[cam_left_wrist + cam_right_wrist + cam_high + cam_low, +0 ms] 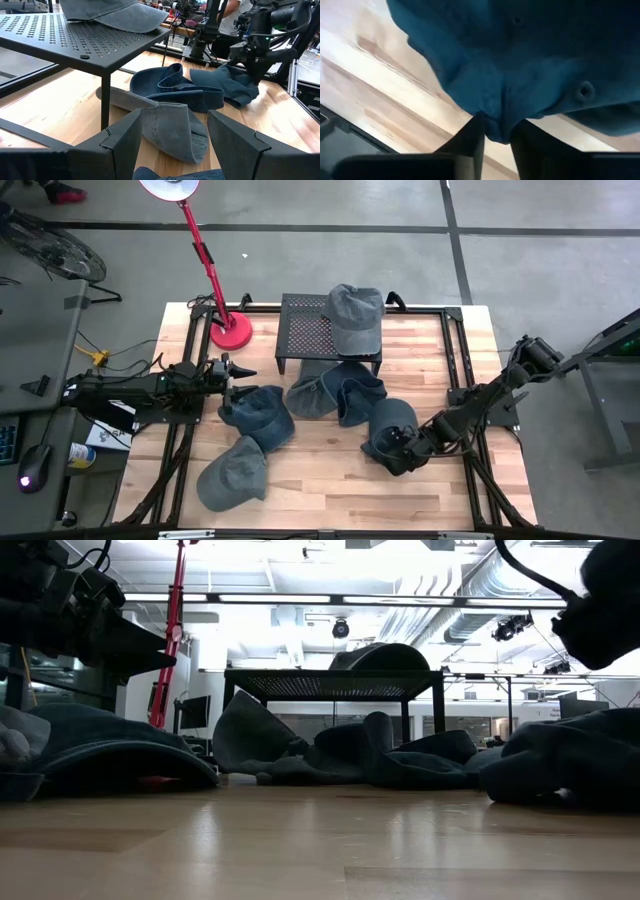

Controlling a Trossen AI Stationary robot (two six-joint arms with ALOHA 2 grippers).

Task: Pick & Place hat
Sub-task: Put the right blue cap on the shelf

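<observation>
Right end effector (496,131) pinching a soft fold of a dark blue denim cap (392,430) on the pale wood-plank tabletop (330,480), left end effector (243,376) spread wide over another rumpled cap (258,413), farther off a grey cap (355,316) atop a perforated black metal stand (306,330)

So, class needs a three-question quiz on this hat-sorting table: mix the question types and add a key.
1. True or false: a hat already lies on the black perforated stand.
2. Which tool is pinching hat fabric? A) left tool B) right tool
3. Fill in: the red lamp stands at the table's far ____ corner, seen from above.

Key: 1 true. 2 B: in the right wrist view its fingers close on a fold of the dark blue hat; the left tool stands open, holding nothing. 3 left.
</observation>
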